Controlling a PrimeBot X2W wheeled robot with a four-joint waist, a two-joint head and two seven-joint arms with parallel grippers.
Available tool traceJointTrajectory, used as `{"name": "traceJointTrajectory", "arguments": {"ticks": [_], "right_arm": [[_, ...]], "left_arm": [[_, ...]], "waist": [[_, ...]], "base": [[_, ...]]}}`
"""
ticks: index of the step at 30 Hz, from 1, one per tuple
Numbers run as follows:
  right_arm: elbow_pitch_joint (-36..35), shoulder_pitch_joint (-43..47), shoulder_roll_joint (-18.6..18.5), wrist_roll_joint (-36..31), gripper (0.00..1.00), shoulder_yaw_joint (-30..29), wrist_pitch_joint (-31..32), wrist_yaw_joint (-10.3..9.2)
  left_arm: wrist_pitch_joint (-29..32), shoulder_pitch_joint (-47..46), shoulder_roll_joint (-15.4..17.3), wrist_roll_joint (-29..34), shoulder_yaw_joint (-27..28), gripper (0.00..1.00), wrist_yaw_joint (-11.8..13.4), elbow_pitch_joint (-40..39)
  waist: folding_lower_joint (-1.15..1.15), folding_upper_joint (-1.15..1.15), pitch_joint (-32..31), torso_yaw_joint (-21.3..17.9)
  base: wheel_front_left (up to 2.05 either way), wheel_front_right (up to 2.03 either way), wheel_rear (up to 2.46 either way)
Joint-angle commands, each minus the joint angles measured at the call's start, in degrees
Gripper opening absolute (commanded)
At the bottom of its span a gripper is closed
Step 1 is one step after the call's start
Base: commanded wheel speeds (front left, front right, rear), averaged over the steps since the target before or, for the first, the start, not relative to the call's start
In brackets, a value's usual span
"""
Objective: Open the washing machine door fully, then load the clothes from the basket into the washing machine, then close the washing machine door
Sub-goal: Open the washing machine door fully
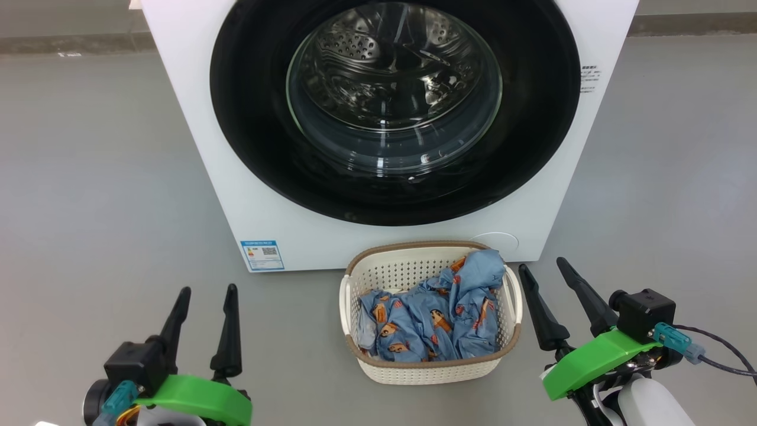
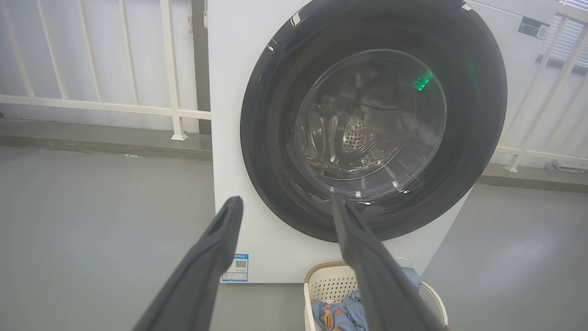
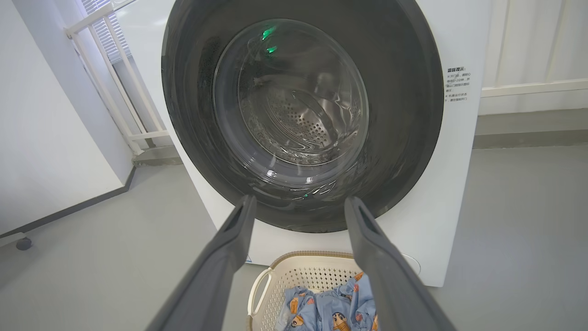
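Left gripper (image 1: 207,289): fingers apart, nothing held. Right gripper (image 1: 542,264): fingers apart, nothing held. Basket (image 1: 414,245) on floor (image 1: 89,177) between them, just beside right gripper, clothes (image 1: 437,319) heaped inside. Washing machine door (image 1: 394,112) closed on washing machine (image 1: 195,118), ahead of both grippers.

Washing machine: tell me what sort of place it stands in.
Likely a laundry corner of a balcony or utility room, though I can't be sure. The white front-loading washing machine stands on a smooth grey floor, a basket of clothes sits before it, and white railings run behind.
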Motion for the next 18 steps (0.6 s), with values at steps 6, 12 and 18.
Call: {"name": "traceJointTrajectory", "arguments": {"ticks": [6, 12, 18], "right_arm": [[-1.4, -1.7, 0.3, -0.1, 1.0, 1.1, -0.8, 0.08], [-1.4, -1.8, 0.4, -0.1, 1.0, 0.9, -0.8, 0.08], [-1.4, -1.9, 0.5, -0.2, 1.0, 0.8, -0.8, 0.08]], "left_arm": [[-0.4, -3.0, 0.7, 0.6, 2.3, 1.0, 0.3, -1.4], [-0.4, -3.2, 0.7, 0.6, 2.5, 1.0, 0.3, -1.2], [-0.4, -3.2, 0.7, 0.0, 2.6, 1.0, 0.0, -2.1]], "waist": [[0.0, 0.0, 0.3, -0.1], [0.0, 0.0, 0.5, -0.1], [0.0, 0.0, 0.5, -0.1]], "base": [[0.8, 0.8, -1.59], [1.15, 1.15, -2.3], [1.17, 1.17, -2.34]]}}
